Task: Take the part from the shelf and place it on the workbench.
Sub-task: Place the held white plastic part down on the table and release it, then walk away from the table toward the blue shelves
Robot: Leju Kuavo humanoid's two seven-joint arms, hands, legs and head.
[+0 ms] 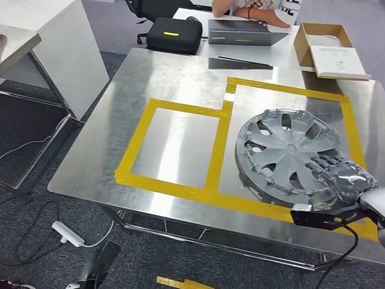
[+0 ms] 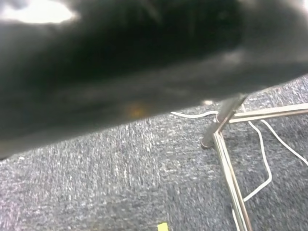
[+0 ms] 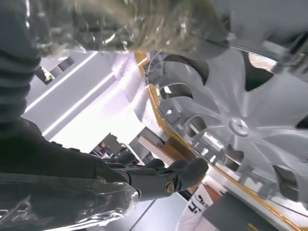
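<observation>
The part (image 1: pixel 287 150), a grey wheel cover, lies flat on the metal workbench (image 1: pixel 181 78), right of centre in the head view, inside the right-hand yellow tape frame (image 1: pixel 290 90). Beside it, in the middle of the frame, sits a second, smaller tape frame (image 1: pixel 136 144) with bare steel inside. The right hand (image 1: pixel 338 177) comes in from the lower right corner, wrapped in clear plastic, its dark fingers (image 1: pixel 323 162) lying over the cover's near rim. From the right wrist view the thumb (image 3: pixel 188 171) is clear of that rim while the spokes spread across the right side of the picture, and the hand is open at the cover, not gripping its edge. At the top of the head view sit a black case (image 1: pixel 174 34), a laptop (image 1: pixel 245 31) and an open cardboard box (image 1: pixel 325 48), with a person's arms (image 1: pixel 254 11) behind. The left wrist view is blurred: grey carpet (image 2: pixel 109 183), a table leg (image 2: pixel 227 159), white cable (image 2: pixel 267 168). Of the left hand, I cannot tell.
</observation>
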